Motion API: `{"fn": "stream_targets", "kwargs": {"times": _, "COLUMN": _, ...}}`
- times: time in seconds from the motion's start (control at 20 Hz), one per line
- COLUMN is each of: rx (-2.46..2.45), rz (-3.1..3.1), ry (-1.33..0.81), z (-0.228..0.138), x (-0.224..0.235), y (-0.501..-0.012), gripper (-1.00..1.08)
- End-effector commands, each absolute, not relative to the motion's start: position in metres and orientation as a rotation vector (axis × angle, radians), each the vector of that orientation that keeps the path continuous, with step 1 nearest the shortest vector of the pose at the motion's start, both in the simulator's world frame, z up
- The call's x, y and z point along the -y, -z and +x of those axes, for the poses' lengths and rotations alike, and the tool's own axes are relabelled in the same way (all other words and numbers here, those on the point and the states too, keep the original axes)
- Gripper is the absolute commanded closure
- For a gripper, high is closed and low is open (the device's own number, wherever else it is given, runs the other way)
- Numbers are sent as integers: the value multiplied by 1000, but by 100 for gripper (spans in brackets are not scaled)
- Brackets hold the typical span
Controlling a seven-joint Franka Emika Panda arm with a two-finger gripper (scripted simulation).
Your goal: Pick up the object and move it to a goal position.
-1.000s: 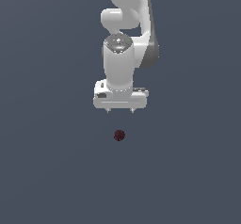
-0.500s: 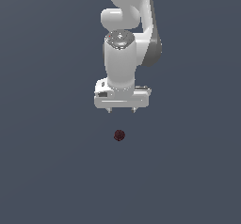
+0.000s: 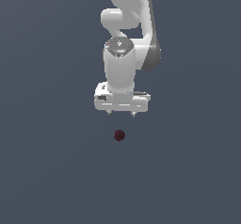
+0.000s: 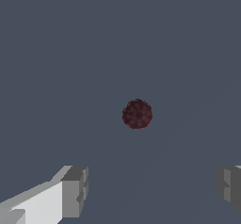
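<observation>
In the exterior view the plain grey worktop [image 3: 47,148] fills the whole picture, and none of its edges or corners shows, so places can only be given against the arm. Near the middle the white arm [image 3: 124,39] comes down from the top of the picture and ends in the gripper [image 3: 121,113], which points straight down with its two short fingertips [image 3: 109,112] just showing under the wide white body. The jaws stand wide apart and hold nothing. Below the gripper, apart from it and a shade toward the exterior view's left of its middle, lies the ball [image 3: 119,135], small, dark maroon-red and far narrower than the gripper. In the wrist view the ball [image 4: 137,114] rests alone on the grey surface, faintly mottled, with the two grey fingertips [image 4: 75,190] showing well apart on either side of it and clear of it.
</observation>
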State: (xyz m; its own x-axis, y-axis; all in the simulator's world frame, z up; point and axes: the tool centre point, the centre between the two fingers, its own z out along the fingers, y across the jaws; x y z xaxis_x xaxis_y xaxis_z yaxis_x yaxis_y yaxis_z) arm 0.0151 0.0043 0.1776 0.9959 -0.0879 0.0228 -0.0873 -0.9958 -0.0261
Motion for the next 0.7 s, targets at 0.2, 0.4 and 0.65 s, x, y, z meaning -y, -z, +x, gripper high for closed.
{"fn": "stream_targets", "kwargs": {"times": 0.2, "rx": -344, "rz": -3098, "ry": 25, "z": 23, "x": -2, "y": -157, "gripper": -92}}
{"fn": "stream_targets", "kwargs": {"times": 0.4, "rx": -515, "rz": -3077, "ry": 17, "z": 28, "x": -1, "y": -140, "gripper": -92}}
{"fn": "stream_targets", "kwargs": {"times": 0.65, "rx": -728, "rz": -3039, "ry": 8, "z": 35, "x": 2, "y": -117, "gripper": -92}}
